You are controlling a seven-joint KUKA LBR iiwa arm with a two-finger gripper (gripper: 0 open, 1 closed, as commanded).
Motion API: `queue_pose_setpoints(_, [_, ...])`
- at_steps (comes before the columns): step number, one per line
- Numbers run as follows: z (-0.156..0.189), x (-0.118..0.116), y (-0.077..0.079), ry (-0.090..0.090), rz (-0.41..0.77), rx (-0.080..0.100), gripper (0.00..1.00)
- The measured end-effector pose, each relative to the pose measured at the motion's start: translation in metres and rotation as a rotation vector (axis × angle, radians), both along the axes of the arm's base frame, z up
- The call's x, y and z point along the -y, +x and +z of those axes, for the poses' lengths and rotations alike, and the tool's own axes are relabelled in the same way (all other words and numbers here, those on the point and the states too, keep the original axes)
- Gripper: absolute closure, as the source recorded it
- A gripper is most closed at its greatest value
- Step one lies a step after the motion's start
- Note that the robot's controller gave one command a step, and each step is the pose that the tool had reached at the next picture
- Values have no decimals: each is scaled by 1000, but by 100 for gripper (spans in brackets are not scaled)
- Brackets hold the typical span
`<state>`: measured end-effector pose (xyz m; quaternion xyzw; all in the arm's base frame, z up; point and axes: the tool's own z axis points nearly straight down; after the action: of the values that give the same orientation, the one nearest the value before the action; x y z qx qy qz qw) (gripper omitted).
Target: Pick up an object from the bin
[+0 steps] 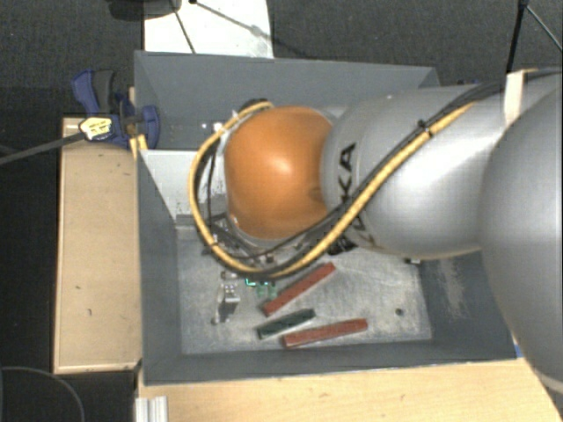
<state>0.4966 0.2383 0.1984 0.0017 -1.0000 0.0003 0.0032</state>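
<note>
Hovering gripper [228, 304] low in bin [160, 306], beside red-brown bar [299, 288] | grip: cannot tell | pick seemingly not yet done

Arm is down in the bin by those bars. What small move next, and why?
Probably nudge the gripper toward the view's right, onto the nearest bar. It appears to hang over bare floor of the bin, left of the upper red-brown bar, with the dark green bar and lower red-brown bar lying below-right; none seems to be under it yet.
</note>
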Motion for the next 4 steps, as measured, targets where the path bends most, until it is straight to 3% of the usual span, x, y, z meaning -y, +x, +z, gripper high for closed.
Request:
queue_pose_setpoints(1, [5, 1, 2, 2, -5, 8, 0])
queue_pose_setpoints(2, [-40, 56, 6, 4, -19, 11, 0])
queue_pose_setpoints(3, [-105, 66, -6, -1, -21, 10, 0])
queue_pose_setpoints(4, [-103, 118, 36, 3, -40, 8, 0])
